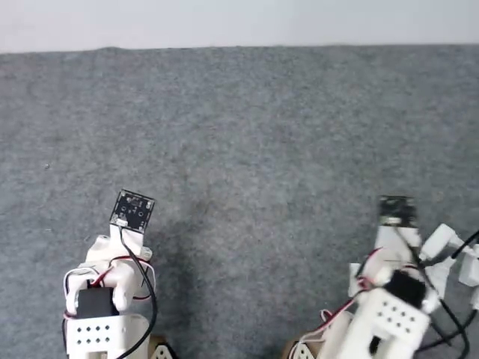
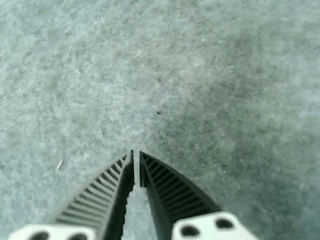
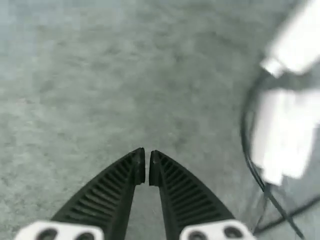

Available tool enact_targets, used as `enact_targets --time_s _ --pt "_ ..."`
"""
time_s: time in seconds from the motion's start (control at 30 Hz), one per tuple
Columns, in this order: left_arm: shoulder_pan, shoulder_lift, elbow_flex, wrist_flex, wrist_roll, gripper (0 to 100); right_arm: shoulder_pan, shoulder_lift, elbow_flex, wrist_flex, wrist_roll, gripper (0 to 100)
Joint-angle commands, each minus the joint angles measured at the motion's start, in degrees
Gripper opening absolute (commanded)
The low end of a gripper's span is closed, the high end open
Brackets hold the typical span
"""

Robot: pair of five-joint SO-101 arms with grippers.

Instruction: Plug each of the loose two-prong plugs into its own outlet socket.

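Two white plugs [image 1: 443,244] with black cable [image 1: 449,323] lie at the right edge of the grey mat, close beside my right arm [image 1: 389,299]. In the right wrist view one white plug [image 3: 299,36] and a second white plug [image 3: 282,135] lie off to the side of my right gripper [image 3: 147,151], which is shut and holds nothing, its tips just above the mat. My left gripper [image 2: 136,152] is shut too, with nothing in it, over bare mat. My left arm [image 1: 112,288] sits at the near left.
A grey felt-like mat [image 1: 247,127] covers the table up to a pale wall [image 1: 239,22] at the back. Wide free room lies ahead of and between both arms. Black cable [image 3: 250,150] loops near the right gripper.
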Motion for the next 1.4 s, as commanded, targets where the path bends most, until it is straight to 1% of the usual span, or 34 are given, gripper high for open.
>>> enact_targets --time_s 0.0,0.1,0.17,0.23,0.33,0.4,0.5,0.6,0.67,0.9,1.1,1.37 --pt "-0.3 -0.6 -3.4 1.6 2.7 1 -7.4 -8.3 2.5 1.5 -1.4 1.1" --pt "-0.3 -0.6 -3.2 1.6 2.8 1 -12.2 -15.8 7.6 1.6 -8.3 1.1" --pt "-0.4 -0.6 -3.2 1.6 2.8 1 -14.0 -21.4 10.8 1.6 -11.5 1.3" --pt "-0.4 -0.6 -3.1 1.6 2.7 1 -14.5 -27.4 13.4 1.8 -13.6 1.3" --pt "-0.4 -0.7 -3.1 1.6 2.6 1 -14.5 -35.1 15.7 3.4 -14.7 1.1" --pt "-0.4 -2.2 -2.9 1.6 2.6 1 -14.8 -34.9 16.5 3.3 -15.0 1.1" --pt "-0.4 -8.5 -0.1 1.9 2.5 1 -14.8 -33.5 16.9 2.6 -14.9 1.1" --pt "-0.4 -17.8 1.5 6.4 2.6 1 -14.8 -34.6 19.4 2.1 -14.9 1.1" --pt "-0.8 -23.1 3.2 7.3 3.0 1 -14.7 -34.7 20.6 1.7 -14.9 1.1" --pt "-0.7 -20.9 4.4 8.0 3.0 1 -14.4 -34.7 21.5 1.4 -14.9 1.1" --pt "-0.7 -20.9 10.1 6.3 2.8 1 -14.6 -34.7 21.5 1.4 -14.9 1.1" --pt "-0.6 -20.9 10.0 6.4 2.7 1 -14.6 -34.7 21.5 1.4 -14.9 1.1"
